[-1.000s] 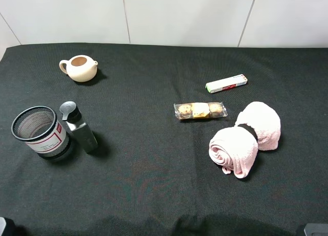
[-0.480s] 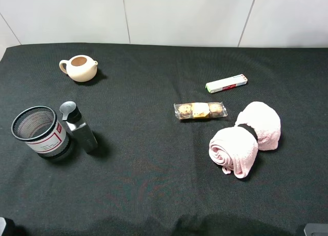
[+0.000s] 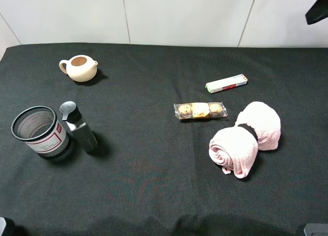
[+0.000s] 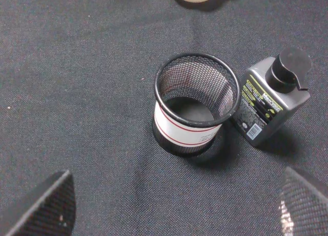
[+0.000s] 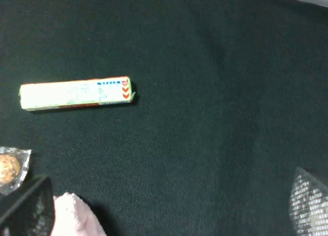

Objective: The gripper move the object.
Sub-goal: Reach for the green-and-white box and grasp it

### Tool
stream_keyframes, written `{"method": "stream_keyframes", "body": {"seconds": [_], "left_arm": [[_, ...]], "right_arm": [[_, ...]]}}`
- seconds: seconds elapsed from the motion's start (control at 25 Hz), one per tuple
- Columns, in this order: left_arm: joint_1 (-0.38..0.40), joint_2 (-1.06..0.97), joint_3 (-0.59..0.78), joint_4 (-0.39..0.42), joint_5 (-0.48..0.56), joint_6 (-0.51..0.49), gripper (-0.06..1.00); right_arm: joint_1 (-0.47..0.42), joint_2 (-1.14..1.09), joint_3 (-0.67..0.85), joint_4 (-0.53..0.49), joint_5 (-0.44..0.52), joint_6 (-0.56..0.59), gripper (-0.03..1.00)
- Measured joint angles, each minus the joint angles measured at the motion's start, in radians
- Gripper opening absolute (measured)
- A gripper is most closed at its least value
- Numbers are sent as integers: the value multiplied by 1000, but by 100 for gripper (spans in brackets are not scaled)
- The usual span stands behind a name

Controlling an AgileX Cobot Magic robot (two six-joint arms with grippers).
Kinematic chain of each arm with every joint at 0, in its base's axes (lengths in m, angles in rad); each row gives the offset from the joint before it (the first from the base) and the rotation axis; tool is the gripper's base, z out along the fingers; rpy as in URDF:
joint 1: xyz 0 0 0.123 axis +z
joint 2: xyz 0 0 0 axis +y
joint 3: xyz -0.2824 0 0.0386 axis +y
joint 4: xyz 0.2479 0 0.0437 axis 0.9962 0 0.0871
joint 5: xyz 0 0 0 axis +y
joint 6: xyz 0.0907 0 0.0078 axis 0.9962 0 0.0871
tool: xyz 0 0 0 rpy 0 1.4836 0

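Note:
The object, a slim white box point(image 3: 226, 83) with a green end and red markings, lies flat on the black cloth at the right rear. In the right wrist view the box point(image 5: 76, 94) lies well clear of my right gripper point(image 5: 168, 205), which is open, with only cloth between its fingertips point(image 5: 25, 208). A dark part of the right arm point(image 3: 318, 8) shows at the top right corner of the high view. My left gripper point(image 4: 174, 205) is open too, hovering above the cloth near the mesh cup point(image 4: 196, 103) and holding nothing.
A clear packet of round biscuits point(image 3: 200, 110) lies just in front of the box, and a rolled pink towel point(image 3: 246, 137) lies nearer still. On the left stand a cream teapot point(image 3: 79, 68), a mesh cup point(image 3: 38, 131) and a dark pump bottle point(image 3: 79, 127).
A dark part of the right arm has come into the top right corner of the high view. Nothing on the cloth has moved.

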Motion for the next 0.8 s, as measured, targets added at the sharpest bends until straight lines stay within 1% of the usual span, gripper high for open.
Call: {"method": "stream_keyframes", "body": {"seconds": [0.12,0.28,0.48,0.64,0.8], "left_arm": [[0,0,0,0,0,0,83],[0,0,0,0,0,0,83],[0,0,0,0,0,0,83],[0,0,0,0,0,0,83],[0,0,0,0,0,0,83]], "right_arm": [[27,57,-29,-7,-3,-23,69],[106,133,-83,-51,-24,-29,69],[206,219,-157,-107,-28,-29,69],[271,280,-206,-150,-28,-29,69],[318,327,-248,-187,-24,-30,69]]}}
